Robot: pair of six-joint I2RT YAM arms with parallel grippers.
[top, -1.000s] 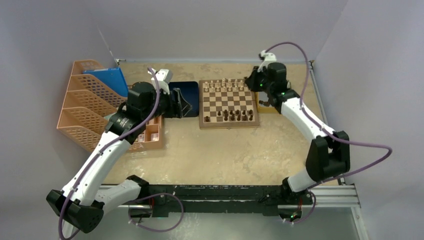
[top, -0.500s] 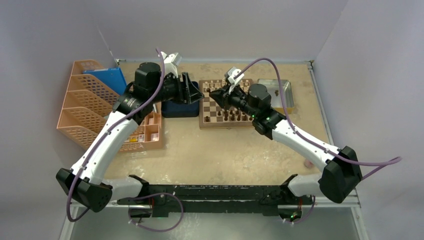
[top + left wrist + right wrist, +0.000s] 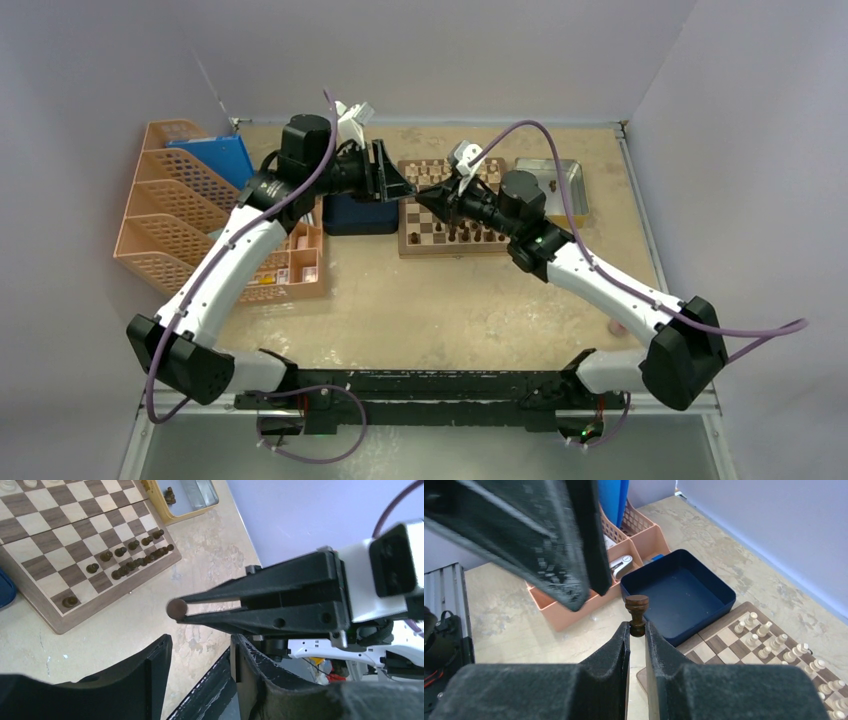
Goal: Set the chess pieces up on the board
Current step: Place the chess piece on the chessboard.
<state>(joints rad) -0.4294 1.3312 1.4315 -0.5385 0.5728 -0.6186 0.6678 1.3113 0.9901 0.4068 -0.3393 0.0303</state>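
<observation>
1. The board (image 3: 450, 251), at our 12 o'clock, carries light men (image 3: 764, 629) along its 12 o'clock edge. The dark men (image 3: 131, 545) along its 6 o'clock edge leave gaps.
2. The silver tray (image 3: 572, 168), at 1 o'clock, holds unplaced chessmen (image 3: 170, 495).
3. Our left gripper (image 3: 201, 645) stands with jaws apart.
4. Our right gripper (image 3: 637, 627) pinches one dark piece (image 3: 636, 611) in the air near the board's 9 o'clock edge, not yet placed.

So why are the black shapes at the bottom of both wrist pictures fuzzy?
Left wrist view: the left gripper's fingers are too near the lens, the board looks crisp. Right wrist view: the right gripper's fingers blur likewise, their chess piece is sharp.
</observation>
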